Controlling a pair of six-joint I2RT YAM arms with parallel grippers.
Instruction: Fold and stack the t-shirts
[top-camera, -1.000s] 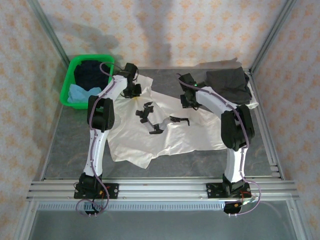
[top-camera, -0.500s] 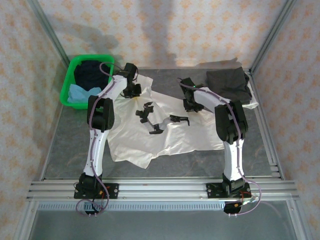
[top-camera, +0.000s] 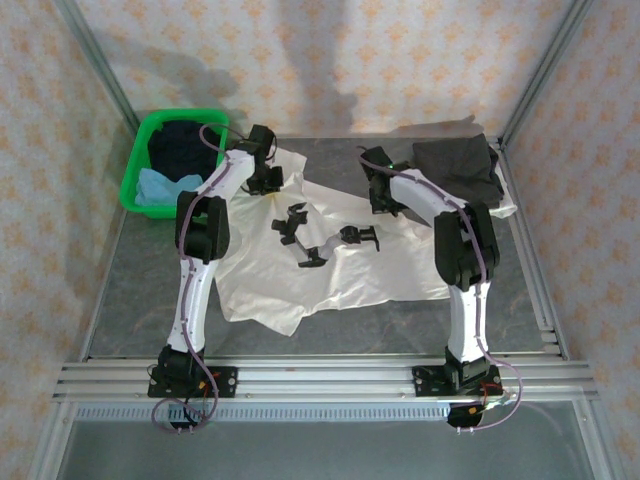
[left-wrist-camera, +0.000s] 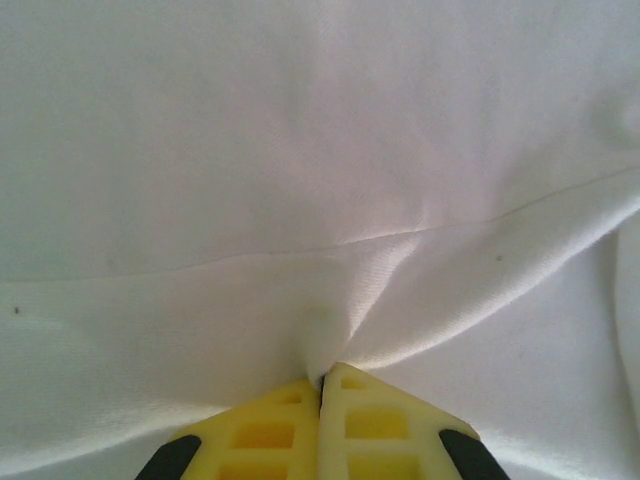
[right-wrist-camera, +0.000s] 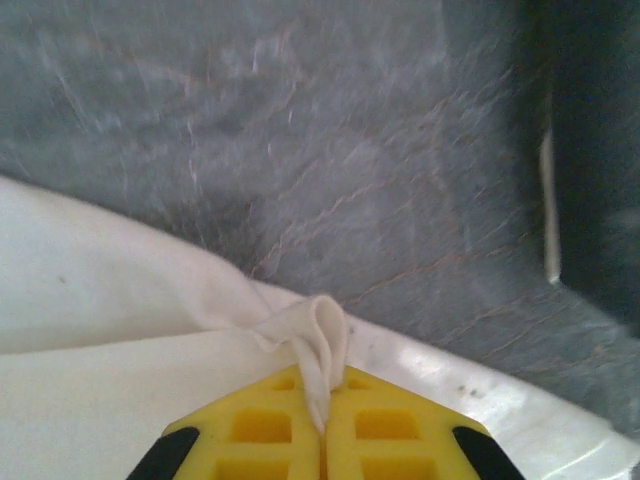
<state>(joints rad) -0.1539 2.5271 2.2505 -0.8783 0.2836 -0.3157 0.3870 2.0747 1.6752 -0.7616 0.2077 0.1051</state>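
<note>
My left gripper is clamped on a pinch of the off-white t-shirt, and the cloth puckers into the closed yellow tips. My right gripper is closed the same way on a raised fold at that shirt's edge, with bare grey table just beyond it.

In the top view both grips sit along the shirt's upper edge, left one toward the upper left, right one toward the upper right. The rest of the shirt lies spread out below them, toward the bottom of the frame, with its long axis running left to right. I judge the shirt still needs spreading out, which means drawing this edge up, away from the body, to flatten it.

The dark grey t-shirt lies at upper right, nearer my right arm. The green basket at upper left holds the navy t-shirt and the light blue t-shirt.
</note>
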